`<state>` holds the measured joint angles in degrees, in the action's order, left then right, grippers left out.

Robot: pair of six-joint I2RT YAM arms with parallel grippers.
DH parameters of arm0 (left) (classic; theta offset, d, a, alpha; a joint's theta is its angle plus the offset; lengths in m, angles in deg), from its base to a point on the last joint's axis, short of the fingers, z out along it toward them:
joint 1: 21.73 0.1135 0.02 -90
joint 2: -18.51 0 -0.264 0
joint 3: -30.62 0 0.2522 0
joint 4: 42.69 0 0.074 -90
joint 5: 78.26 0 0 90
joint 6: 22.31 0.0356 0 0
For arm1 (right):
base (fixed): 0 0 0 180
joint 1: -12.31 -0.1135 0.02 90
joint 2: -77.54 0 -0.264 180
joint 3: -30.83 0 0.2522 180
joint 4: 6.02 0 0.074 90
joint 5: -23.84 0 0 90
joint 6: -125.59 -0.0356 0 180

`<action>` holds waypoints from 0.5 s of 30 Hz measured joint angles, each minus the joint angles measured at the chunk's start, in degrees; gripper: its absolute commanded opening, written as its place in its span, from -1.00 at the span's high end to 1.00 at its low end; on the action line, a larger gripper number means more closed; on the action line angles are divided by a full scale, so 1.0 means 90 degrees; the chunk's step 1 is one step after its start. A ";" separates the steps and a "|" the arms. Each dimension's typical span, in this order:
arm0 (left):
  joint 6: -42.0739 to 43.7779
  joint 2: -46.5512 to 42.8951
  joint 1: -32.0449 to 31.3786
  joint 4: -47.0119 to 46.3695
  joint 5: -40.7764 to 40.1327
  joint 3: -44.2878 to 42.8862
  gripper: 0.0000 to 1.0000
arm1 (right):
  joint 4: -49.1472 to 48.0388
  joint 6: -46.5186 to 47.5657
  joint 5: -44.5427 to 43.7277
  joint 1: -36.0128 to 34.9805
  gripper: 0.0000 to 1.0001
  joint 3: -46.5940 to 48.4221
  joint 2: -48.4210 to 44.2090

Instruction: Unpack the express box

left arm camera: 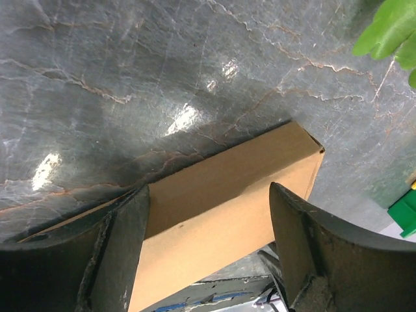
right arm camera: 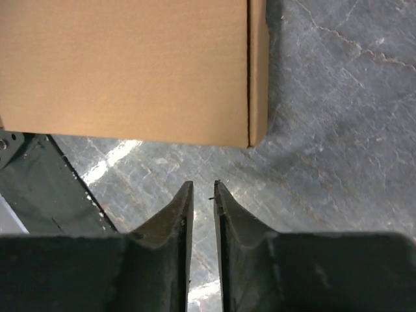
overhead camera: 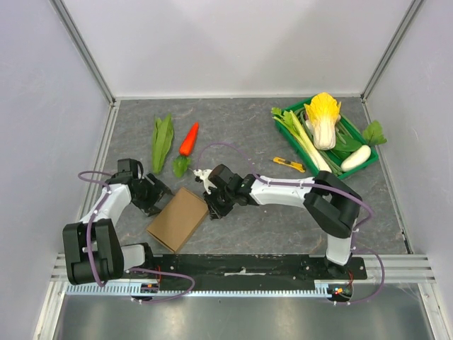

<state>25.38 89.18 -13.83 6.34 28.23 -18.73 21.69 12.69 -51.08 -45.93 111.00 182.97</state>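
A: Two grippers flank the express box (overhead camera: 178, 218), flat between the arms?
B: Yes: left gripper (left arm camera: 209, 195) spread wide, right gripper (right arm camera: 203, 187) pinched empty. Light, stiff cardboard (probably slick); take a thin edge.

My two arms, itemised.
- Left arm (overhead camera: 99, 209): white link shells, black joint housings, left lilac cable (overhead camera: 92, 174) looped outside.
- Right arm (overhead camera: 283, 191): the same white-and-black build, right lilac cable (overhead camera: 226, 144).
- Left gripper (left arm camera: 208, 194): broad black fingers (left arm camera: 123, 253), dusty and scuffed.
- Right gripper (right arm camera: 203, 188): dark tapered fingers (right arm camera: 175, 218).
- Black base plate (overhead camera: 283, 263) under both.
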 measured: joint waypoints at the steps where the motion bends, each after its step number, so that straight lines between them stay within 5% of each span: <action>1: -0.0007 0.0073 -0.0002 -0.0044 0.0019 0.0005 -0.58 | 0.0005 0.0053 0.0024 0.0017 0.58 0.0046 0.0097; 15: -0.0255 0.0517 -0.0396 -0.0639 0.0493 0.0073 -0.55 | -0.0066 0.0049 0.0061 0.0597 0.58 0.0374 0.0651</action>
<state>23.09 93.84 -17.39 0.59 32.67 -18.08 21.10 13.13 -50.54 -40.55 114.37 188.83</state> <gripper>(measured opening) 0.778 0.205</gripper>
